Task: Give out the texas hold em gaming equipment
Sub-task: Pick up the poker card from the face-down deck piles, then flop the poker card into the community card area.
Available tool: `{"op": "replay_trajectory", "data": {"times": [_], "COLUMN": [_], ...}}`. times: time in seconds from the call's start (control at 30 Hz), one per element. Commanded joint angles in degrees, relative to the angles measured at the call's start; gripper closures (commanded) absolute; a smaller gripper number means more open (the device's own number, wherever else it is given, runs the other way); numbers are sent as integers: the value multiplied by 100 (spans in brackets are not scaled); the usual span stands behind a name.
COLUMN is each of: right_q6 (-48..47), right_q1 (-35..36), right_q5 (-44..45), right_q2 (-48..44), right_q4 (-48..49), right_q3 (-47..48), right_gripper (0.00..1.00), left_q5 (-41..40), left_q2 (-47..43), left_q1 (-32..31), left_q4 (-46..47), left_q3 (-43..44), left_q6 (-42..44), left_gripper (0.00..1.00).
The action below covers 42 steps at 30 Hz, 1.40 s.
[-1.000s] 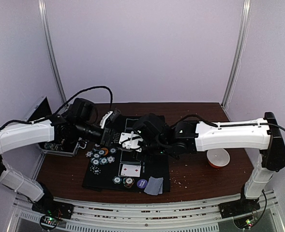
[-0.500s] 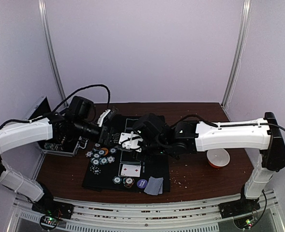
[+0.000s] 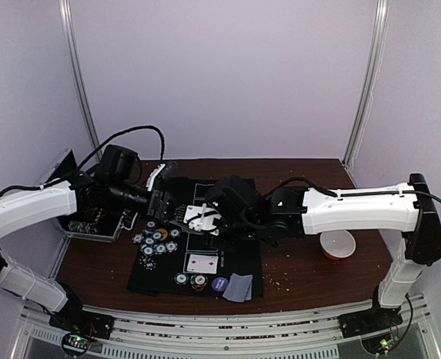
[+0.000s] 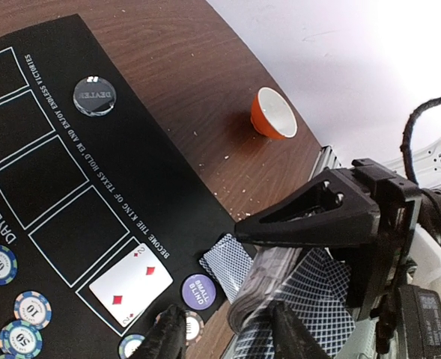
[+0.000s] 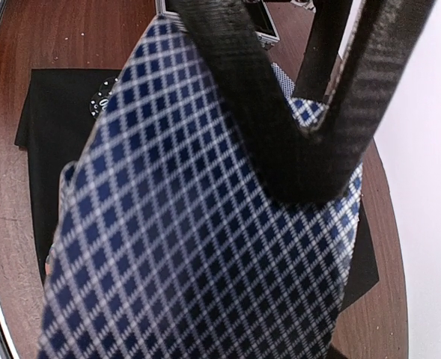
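- Currently, by my judgement from the remote station, the distribution is partly done.
- Done: poker chips (image 3: pixel 156 239) lie clustered on the left part of the black mat (image 4: pixel 153 187). One face-up card (image 4: pixel 130 283) with red diamond pips fills an outlined box. The dealer button (image 4: pixel 94 96) sits near the mat's far edge and the purple small-blind disc (image 4: pixel 198 291) at its near edge, with more chips just beside it. Face-down cards (image 3: pixel 239 286) rest at the mat's near corner, partly off it.
- Left to do: the other outlined boxes in view are bare (four, by my count), and the deck of playing cards (image 5: pixel 205 247) is undealt.
- Right gripper (image 3: pixel 203 215): clenched on the deck, held above the mat's middle. The cards show blue-and-white diamond backs and white faces, slightly fanned.
- Left gripper (image 4: pixel 227 334): fingers apart at the deck's lower corner; whether they pinch a card I cannot tell.
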Motion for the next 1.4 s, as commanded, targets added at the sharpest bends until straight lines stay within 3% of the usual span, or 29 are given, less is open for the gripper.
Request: {"op": "replay_trajectory", "data": {"times": [0.0,0.2,0.33,0.83,1.07,1.27,1.37], "right_q6": [-46,-36,6,143,219,295,333], "right_q1": [22,10,-44,-240,-364,-511,-569], "right_q5": [36,75,81,25,41,85,145], "right_q2": [14,11,-59,-351,-528,-728,-821], "right_q4": [85,66,61,128,157,142,108], "right_q3": [86,72,-20,-358,-579,-801,-906], "right_gripper": [55,55,55,55,55,55,55], "left_q5": [249,136,60,237,314,16,-955], "left_q2": [-39,-161,-204,-212,-371,-299,-50], "left_q1": [44,47,48,63,455,815,867], "left_q4": [196,98,-106,-87,-348,-1030,-1686], "left_q3": [14,110,228,387,576,945,1191], "left_q6": [-16,16,153,222,309,728,930], "left_gripper": [67,93,100,100,100,100,100]}}
